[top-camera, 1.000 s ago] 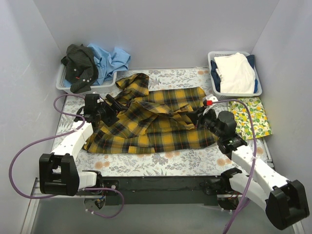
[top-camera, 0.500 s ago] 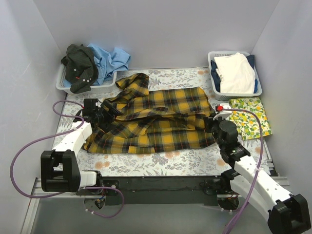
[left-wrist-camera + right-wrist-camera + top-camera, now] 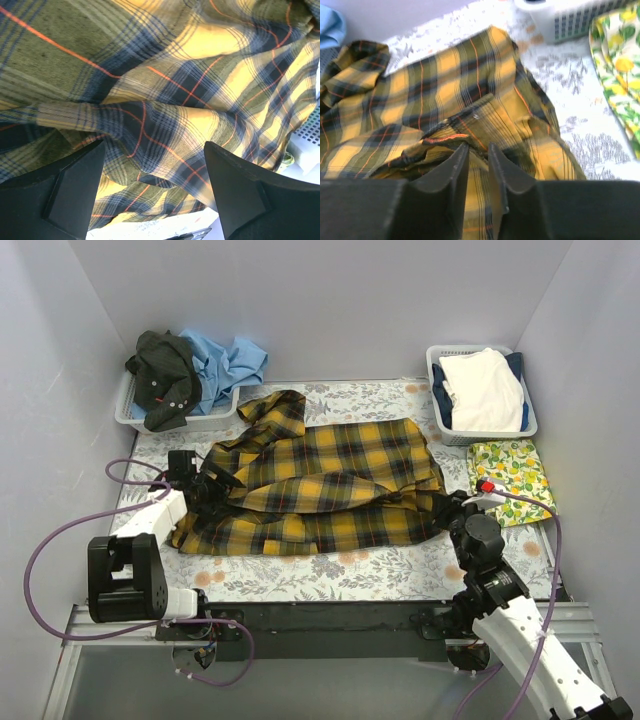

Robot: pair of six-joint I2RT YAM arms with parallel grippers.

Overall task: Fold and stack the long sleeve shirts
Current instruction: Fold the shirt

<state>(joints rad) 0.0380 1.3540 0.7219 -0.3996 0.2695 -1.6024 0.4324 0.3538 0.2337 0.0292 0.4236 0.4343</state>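
— Top external first. Where is the plaid shirt (image 3: 320, 490)?

— It lies spread across the middle of the cover (image 3: 330, 575). It is rumpled, with the collar end bunched toward the far left. A loose fold runs along its length. It is not stacked on anything.

— Your left gripper (image 3: 215, 485)?

— It is low at the shirt's left edge. On my left wrist camera the fingers are spread wide. Plaid cloth fills the view beyond them and nothing is caught between the tips. I cannot tell whether the tips touch the cloth.

— Your right gripper (image 3: 445, 505)?

— It is at the shirt's right edge, near the front corner. On my right wrist camera the fingers are drawn nearly together. A thin ridge of plaid is pinched in the narrow slot between them, and the cloth rises in creases toward that grip.

— The other garments?

— A left basket (image 3: 125, 415) sits at the far left corner, just beyond the collar. It holds a dark shirt (image 3: 165, 370) heaped beside a blue shirt (image 3: 230, 360), both unfolded. A right basket (image 3: 480, 435) sits at the far right. It holds a white cloth (image 3: 485, 390) lying on something dark blue, which I cannot identify. A lemon cloth (image 3: 512, 480) lies flat just in front of that basket, apart from the plaid shirt.

— Are the arms clear of each other?

— Yes. They are well apart, one at each end of the shirt.
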